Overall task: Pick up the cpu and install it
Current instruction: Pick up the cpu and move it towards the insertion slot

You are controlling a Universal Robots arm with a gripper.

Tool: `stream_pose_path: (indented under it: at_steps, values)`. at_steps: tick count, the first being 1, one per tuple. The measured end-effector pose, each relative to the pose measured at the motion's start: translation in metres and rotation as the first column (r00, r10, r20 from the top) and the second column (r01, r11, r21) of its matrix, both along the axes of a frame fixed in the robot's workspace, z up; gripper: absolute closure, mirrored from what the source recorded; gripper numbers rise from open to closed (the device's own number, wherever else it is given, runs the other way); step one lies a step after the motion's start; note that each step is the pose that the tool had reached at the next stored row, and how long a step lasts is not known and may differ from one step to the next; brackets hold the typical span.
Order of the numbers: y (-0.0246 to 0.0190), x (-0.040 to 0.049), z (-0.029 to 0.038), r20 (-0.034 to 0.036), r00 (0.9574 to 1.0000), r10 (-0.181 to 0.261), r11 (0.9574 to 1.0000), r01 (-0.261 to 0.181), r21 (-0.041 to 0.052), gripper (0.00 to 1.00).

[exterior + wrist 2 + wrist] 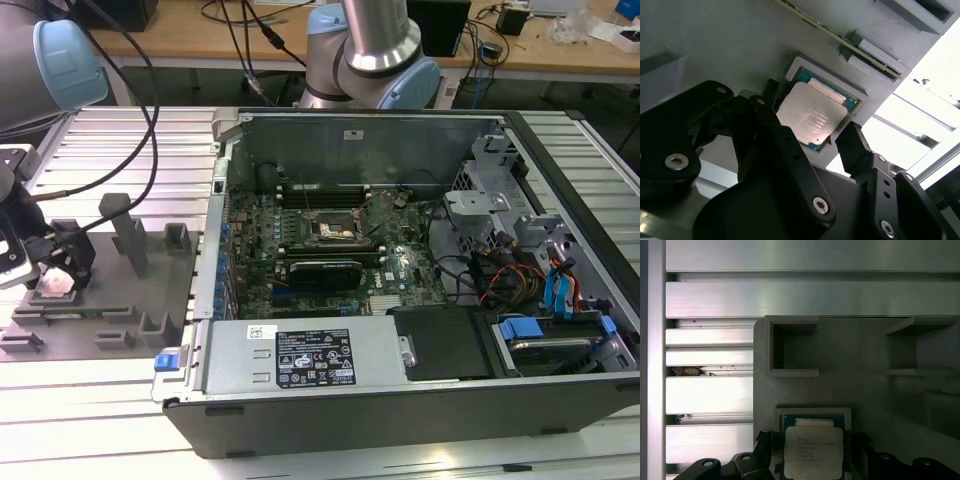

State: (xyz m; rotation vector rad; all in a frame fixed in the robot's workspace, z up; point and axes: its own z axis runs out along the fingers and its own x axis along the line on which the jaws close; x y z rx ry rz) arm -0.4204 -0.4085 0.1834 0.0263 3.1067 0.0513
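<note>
Over the grey fixture tray [865, 390], the tool [811, 114] points down, spread astride the cpu [813, 450].

open computer case [400, 422] beside grey fixture tray [150, 292]

I see the cpu [813, 452] silvery-grey with a green rim, on a plain grey tray [865, 390]. Gripper [810, 111] black. Table [130, 140] ribbed silver. Board [400, 265] green, mid-frame in the exterior view; cables [558, 290] blue, lower right.
</note>
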Motion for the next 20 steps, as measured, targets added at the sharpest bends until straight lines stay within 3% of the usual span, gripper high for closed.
stream_pose_path:
  at_steps: [4,5,16,18,20]
  values:
    - [0.0001,-0.0001,0.0,-0.0001,1.0,0.0,1.0,0.0,0.0,0.28]
    - [0.0001,-0.0001,0.0001,0.0,1.0,0.0,1.0,0.0,0.0,0.35]
    - [0.0001,-0.0001,0.0034,-0.0001,1.0,0.0,1.0,0.0,0.0,0.36]
    - [0.0001,-0.0001,0.0035,0.0,1.0,0.0,1.0,0.0,0.0,0.45]
    - [0.0001,-0.0001,0.0036,0.0,1.0,0.0,1.0,0.0,0.0,0.45]
